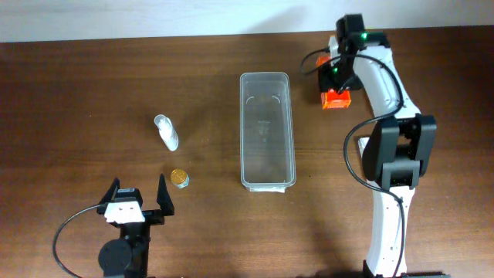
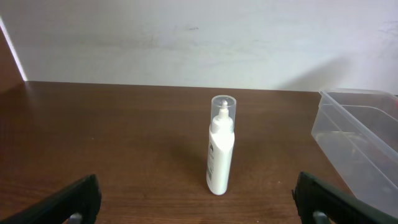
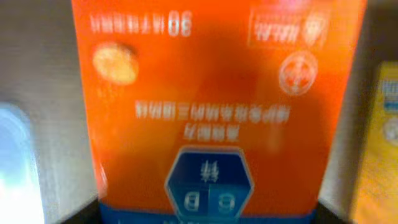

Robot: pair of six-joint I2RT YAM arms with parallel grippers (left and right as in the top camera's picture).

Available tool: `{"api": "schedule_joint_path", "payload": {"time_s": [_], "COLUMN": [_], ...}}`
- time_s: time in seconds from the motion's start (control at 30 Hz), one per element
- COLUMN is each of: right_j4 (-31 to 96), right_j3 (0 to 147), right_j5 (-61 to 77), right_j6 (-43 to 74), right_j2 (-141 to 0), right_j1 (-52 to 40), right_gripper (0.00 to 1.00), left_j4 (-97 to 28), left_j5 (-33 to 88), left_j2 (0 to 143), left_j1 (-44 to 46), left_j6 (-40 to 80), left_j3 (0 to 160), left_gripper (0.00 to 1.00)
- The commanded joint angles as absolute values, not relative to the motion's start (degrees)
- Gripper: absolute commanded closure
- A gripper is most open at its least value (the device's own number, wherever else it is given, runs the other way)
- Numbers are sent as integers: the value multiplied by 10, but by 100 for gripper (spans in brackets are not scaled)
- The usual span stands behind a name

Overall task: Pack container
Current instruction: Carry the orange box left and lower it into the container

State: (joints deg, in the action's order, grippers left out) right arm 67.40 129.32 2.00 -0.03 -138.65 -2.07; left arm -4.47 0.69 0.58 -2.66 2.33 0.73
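Our left gripper (image 1: 139,199) is held well above the brown wooden table (image 1: 77,93), its two fingers spread wide with nothing between them; in the left wrist view the dark fingertips (image 2: 78,198) sit at the bottom corners of the frame. Straight ahead of it, well apart, a white bottle (image 2: 221,146) with a clear cap stands upright. A small round gold-topped object (image 1: 179,178) sits just ahead and to the right of this gripper's right finger; we cannot tell what it is.

The container (image 1: 267,131), a long clear plastic bin, lies ahead and to the right of the left gripper, its long side running away from us, and it holds nothing we can make out. Its far left corner shows at the right edge of the left wrist view.

Our right gripper (image 1: 337,86) reaches far out, to the right of the container's far end, directly over an orange box (image 1: 336,100). In the right wrist view that box (image 3: 214,106) fills the frame, blurred, its print upside down, with a yellow box (image 3: 378,143) just to its right. The right fingers are clamped on the orange box.
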Motion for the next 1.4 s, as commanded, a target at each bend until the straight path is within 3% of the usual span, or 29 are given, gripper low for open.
{"api": "schedule_joint_path", "payload": {"time_s": [0.0, 0.33, 0.37, 0.6, 0.87, 1.07, 1.37], "right_j4": [744, 974, 974, 973, 973, 973, 971], "right_j3": [1397, 1650, 1658, 1658, 1658, 1651, 1583], "right_j5": [24, 83, 87, 181, 169, 10, 2], "right_j6": [1, 21, 27, 71, 81, 164, 220], "right_j2": [-1387, -1377, -1376, -1359, -1359, -1362, -1364], "right_j1": [-19, -21, -22, -62, -148, -207, -256], "right_gripper": [36, 36, 40, 41, 40, 40, 36], "left_j4": [-46, -46, -46, -46, -46, -46, -46], "left_j5": [15, 15, 15, 15, 15, 15, 15], "left_j2": [3, 3, 3, 3, 3, 3, 3], "left_j1": [-29, -29, -29, -29, -29, -29, -29], "left_j6": [12, 12, 12, 12, 12, 12, 12], "left_j3": [5, 5, 5, 5, 5, 5, 5], "left_gripper": [1, 1, 1, 1, 1, 1, 1]}}
